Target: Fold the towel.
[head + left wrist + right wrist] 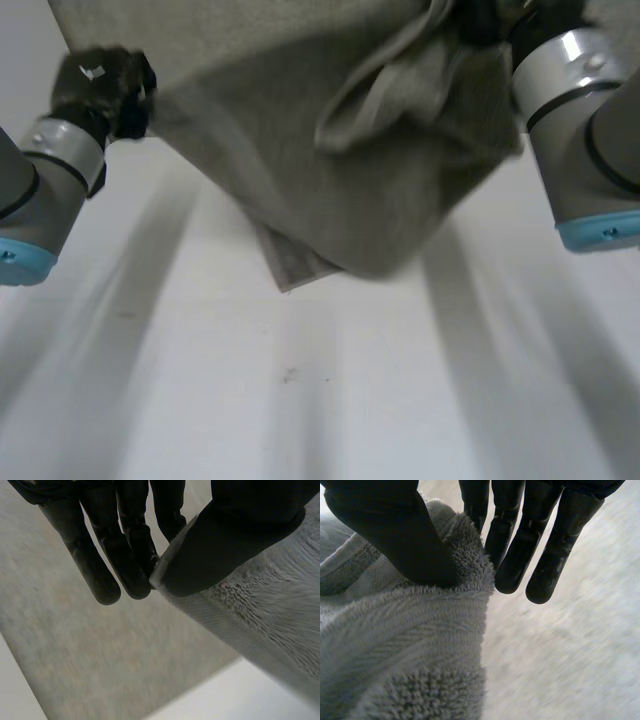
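Grey-beige terry towel [330, 180]: hangs in the air above the white counter [300, 400], spread as a sheet btwn both hands. Lowest corner, w/ a woven band, points down at the counter; can't tell if it touches.
Left robot hand [100, 85]: on the towel's upper edge at the left end. Wrist view shows the thumb [235, 540] pinching the hem against near-straight fingers [102, 570], so it's clamped on cloth, not a fist.
Right robot hand [485, 25]: on the upper edge at the right end. Thumb [390, 535] presses a thick fold of pile against the fingers [545, 565], so it's also closed on the towel, w/ more cloth gathered in.
Held edge: runs across from one hand to the other. Left part flat & fairly taut, right part bunched w/ a loose fold drooping.
Key relation: body of the towel lies straight down from both hands & between them, long axis approx across the counter. Neither hand is nearer, both are already on it.
Step (my read): towel held up & spread, no fold made yet.
Next move needs: probably lower the hanging corner onto the counter first, keeping both hands level so the edge lands straight.
Risk: the bunched right end could lay down creased or skew the fold.
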Action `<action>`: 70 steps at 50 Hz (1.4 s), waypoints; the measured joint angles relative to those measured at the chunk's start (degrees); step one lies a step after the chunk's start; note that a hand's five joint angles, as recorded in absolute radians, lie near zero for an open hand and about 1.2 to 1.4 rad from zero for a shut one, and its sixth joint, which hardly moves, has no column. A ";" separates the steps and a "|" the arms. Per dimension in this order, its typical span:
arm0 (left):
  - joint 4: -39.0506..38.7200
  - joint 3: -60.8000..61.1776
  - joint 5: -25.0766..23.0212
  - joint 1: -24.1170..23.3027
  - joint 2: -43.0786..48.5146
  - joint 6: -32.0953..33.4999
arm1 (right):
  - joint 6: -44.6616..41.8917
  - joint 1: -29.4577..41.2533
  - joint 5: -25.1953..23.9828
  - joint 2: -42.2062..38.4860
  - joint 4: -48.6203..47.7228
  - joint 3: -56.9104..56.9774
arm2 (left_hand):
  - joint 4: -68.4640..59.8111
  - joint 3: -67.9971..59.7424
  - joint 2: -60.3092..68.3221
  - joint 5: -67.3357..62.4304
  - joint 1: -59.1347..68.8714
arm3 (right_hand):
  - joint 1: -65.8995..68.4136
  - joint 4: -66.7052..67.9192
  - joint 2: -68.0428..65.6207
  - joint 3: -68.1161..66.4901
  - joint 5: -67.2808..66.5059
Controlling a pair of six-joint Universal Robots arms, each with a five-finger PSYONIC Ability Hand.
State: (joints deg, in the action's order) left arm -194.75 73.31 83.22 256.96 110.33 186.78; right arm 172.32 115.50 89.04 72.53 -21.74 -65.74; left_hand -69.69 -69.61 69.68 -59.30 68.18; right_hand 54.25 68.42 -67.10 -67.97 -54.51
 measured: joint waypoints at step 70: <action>-0.89 29.64 0.18 -4.35 -10.31 3.32 | -29.76 0.27 -18.71 1.38 15.25 -29.06 | -0.04 -0.06 0.06 -0.21 0.27 | -27.58 -38.42 36.81 38.17 33.86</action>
State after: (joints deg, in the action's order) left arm -195.65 102.95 83.40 252.61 100.02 190.10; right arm 142.56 115.77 70.34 73.91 -6.49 -94.80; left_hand -69.73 -69.67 69.74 -59.51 68.44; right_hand 26.67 30.00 -30.30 -29.79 -20.65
